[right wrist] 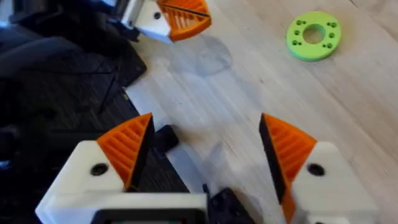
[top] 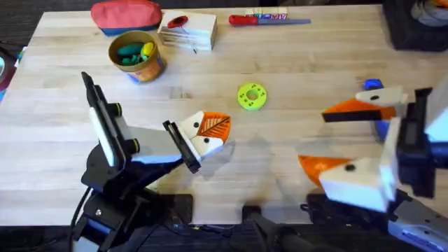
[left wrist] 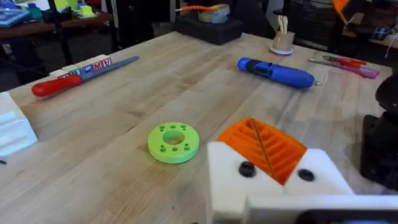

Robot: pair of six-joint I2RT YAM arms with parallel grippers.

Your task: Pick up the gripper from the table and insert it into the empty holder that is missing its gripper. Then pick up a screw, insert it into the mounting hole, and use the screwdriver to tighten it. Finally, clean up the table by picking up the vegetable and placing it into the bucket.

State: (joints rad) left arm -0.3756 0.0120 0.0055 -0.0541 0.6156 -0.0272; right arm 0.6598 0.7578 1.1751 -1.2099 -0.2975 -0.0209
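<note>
All steps seemingly done | vegetable (top: 130,52) in bucket (top: 151,70), 10 o'clock | screwdriver (top: 372,85) down, 3 o'clock | left gripper (top: 212,130) pressed together | right gripper (right wrist: 205,124) spread, empty

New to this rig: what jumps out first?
The two white grippers with orange ribbed pads: the left gripper shut at table centre, the right gripper open at the right. Then the green ring between them, and the yellow bucket holding vegetables far left.
</note>
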